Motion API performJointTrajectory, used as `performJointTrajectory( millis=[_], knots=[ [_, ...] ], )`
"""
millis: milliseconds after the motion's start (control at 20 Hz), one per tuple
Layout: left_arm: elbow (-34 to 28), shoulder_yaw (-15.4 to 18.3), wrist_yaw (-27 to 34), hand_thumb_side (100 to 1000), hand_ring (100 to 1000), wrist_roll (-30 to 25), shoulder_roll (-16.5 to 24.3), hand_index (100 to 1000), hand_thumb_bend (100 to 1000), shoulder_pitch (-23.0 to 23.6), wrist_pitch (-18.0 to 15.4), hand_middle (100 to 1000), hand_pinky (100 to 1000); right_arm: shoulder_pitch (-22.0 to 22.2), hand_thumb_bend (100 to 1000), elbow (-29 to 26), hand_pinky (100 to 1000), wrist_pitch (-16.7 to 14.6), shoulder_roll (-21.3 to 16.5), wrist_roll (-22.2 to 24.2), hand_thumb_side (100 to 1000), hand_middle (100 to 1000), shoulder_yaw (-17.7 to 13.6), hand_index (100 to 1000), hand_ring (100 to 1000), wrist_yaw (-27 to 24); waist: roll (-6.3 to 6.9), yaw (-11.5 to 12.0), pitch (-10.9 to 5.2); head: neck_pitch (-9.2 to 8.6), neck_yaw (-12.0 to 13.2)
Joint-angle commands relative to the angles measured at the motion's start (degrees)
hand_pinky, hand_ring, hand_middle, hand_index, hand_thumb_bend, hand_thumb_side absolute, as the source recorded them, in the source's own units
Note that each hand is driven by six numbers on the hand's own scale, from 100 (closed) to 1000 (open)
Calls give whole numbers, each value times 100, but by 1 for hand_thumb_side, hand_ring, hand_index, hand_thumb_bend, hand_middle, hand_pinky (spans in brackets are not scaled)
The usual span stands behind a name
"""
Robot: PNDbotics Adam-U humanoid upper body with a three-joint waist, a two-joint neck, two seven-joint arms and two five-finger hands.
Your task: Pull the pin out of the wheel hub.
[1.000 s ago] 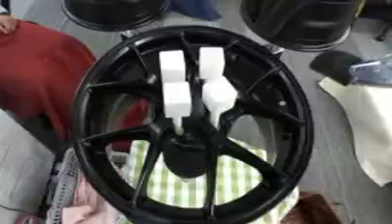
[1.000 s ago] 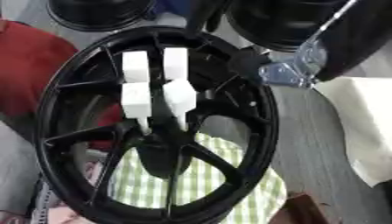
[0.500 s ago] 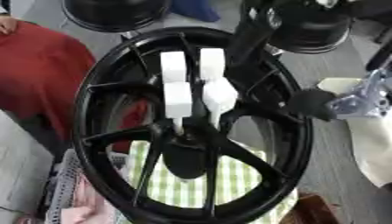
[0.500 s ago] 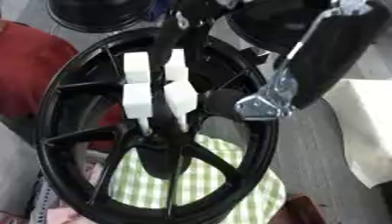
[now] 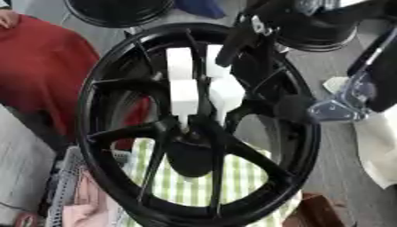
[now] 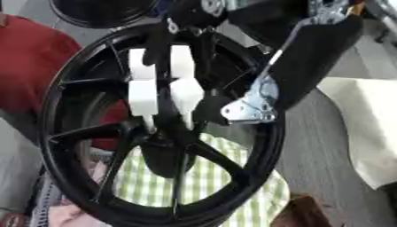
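Observation:
A black spoked wheel point(image 5: 91, 133) stands tilted in the middle of both views. White block-shaped pins point(image 5: 184, 95) stick up from its hub point(image 5: 190, 133), a second pair point(image 5: 179, 62) just above them. My right hand point(image 6: 203, 53) reaches in from the upper right, its black fingers point(image 5: 236, 40) stretched fairly straight over the upper white blocks. The silver wrist bracket point(image 6: 252, 108) hangs over the wheel's right spokes. The fingers lie in front of the pins; I see no closed hold on them. My left hand shows in neither view.
A red cloth point(image 5: 39, 66) lies left of the wheel and a green-and-white checked cloth point(image 5: 194, 181) under its lower half. Other black rims point(image 5: 116, 11) sit at the top. A white cloth point(image 6: 364, 124) lies at the right, a brown thing point(image 5: 318, 213) at bottom right.
My right arm has come in from the upper right and moved down and left across the wheel until its fingers reach the white pins. The wheel and pins have stayed put.

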Motion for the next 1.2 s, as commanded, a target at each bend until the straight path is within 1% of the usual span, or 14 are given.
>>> performJointTrajectory(
  millis=[50, 200, 350, 500, 700, 750, 800, 850, 950, 1000, 1200],
  knots=[
    [-60, 51, 11, 664, 744, -3, 150, 852, 456, -49, 19, 683, 852, -36, 231, 95, 677, 33, -29, -7, 341, 824, -86, 900, 664, 194, 27, 26, -58, 10, 9],
    [-74, 49, 29, 683, 750, -49, 138, 856, 422, -46, 9, 690, 863, -12, 235, 205, 678, 30, 10, -7, 344, 820, -134, 895, 677, 314, 4, 51, -2, -18, 5],
    [-74, 53, 42, 685, 750, -89, 125, 853, 419, -49, 1, 689, 863, 26, 239, 293, 660, 29, 33, -7, 341, 807, -158, 881, 657, 383, -23, 78, 51, -33, 0],
    [-69, 53, 49, 688, 750, -105, 107, 852, 416, -55, 4, 689, 864, 61, 244, 352, 661, 24, 48, -7, 342, 803, -138, 877, 654, 473, -47, 100, 96, -7, -1],
    [-68, 56, 57, 692, 750, -111, 91, 851, 411, -55, 2, 690, 865, 110, 247, 514, 636, -9, 67, -7, 345, 803, -149, 874, 609, 593, -71, 120, 143, -15, -6],
    [-67, 57, 61, 692, 750, -111, 88, 851, 410, -53, 2, 690, 866, 123, 248, 567, 578, -21, 73, -7, 348, 799, -155, 874, 541, 625, -75, 125, 152, -17, -5],
    [-67, 58, 64, 693, 751, -112, 86, 851, 409, -52, 2, 691, 866, 134, 250, 613, 524, -39, 80, -7, 345, 796, -157, 873, 493, 651, -78, 129, 160, -19, -6],
    [-69, 58, 68, 693, 751, -115, 83, 851, 407, -50, 1, 691, 867, 142, 256, 642, 433, -60, 84, -7, 342, 786, -159, 869, 414, 670, -80, 133, 169, -19, -6],
    [-70, 60, 77, 694, 751, -118, 77, 851, 407, -49, 1, 691, 867, 161, 264, 665, 299, -96, 87, -7, 339, 782, -168, 859, 304, 690, -81, 140, 182, -10, -7],
    [-70, 60, 81, 694, 751, -119, 75, 851, 406, -48, 0, 691, 867, 170, 265, 666, 264, -105, 87, -7, 338, 785, -170, 857, 278, 686, -82, 143, 187, -4, -10],
    [-74, 56, 95, 696, 751, -125, 55, 851, 404, -47, -5, 692, 867, 197, 271, 697, 236, -116, 90, -7, 329, 799, -179, 857, 261, 738, -84, 149, 205, 21, -25]
  ],
)
